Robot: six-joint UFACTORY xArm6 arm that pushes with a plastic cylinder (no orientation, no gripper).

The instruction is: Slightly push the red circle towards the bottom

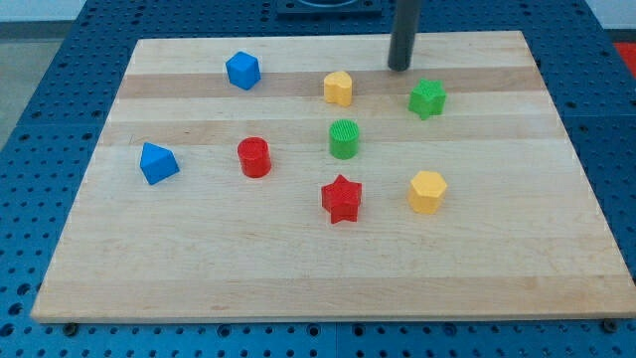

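The red circle (254,157) is seen on the wooden table (298,278), in the left half of the view, between the blue block at the left (158,163) and the green circle (344,139), with the red star (342,200) lower and to its right. My tip (399,68) is placed near the view's top, well apart from the red circle — it stands just beside the yellow block at the top (339,88) and the green star (427,98), but no block is touched by it. As the tool is only a plain rod, nothing can be held by it and no opening is to be told. The task is judged as not yet begun: no contact with the red circle is made. What is left is the whole work — the tip must be brought above the red circle, on its top side, and then a short push towards the view's bottom must be given. No containers are seen; a second blue block (242,70) and a yellow hexagon (427,191) lie simply on the table.
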